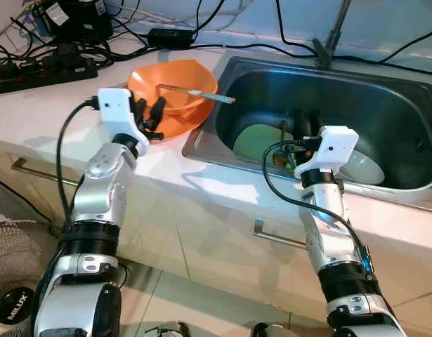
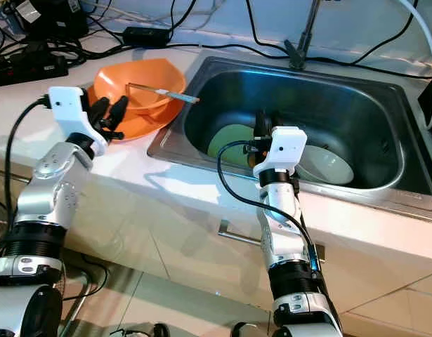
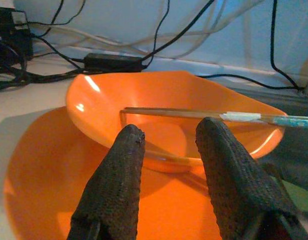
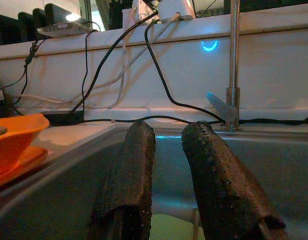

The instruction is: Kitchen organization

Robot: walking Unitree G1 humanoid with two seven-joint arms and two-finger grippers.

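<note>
Our left claw (image 1: 154,116) hovers open, empty, over the orange plate (image 1: 175,125); right claw (image 1: 305,125), open, empty, inside the sink (image 1: 384,91)

One steel sink (image 1: 405,184) is set in one white counter (image 1: 54,119). On the counter are one orange bowl (image 1: 175,86) and one orange plate (image 1: 179,123) beneath it, with one pair of chopsticks (image 1: 196,93) laid across the bowl. Inside the sink lie one green plate (image 1: 256,140) and one white bowl (image 1: 363,167). One tap (image 1: 333,29) rises behind, and one black power strip (image 1: 43,74) lies among the cables
</note>
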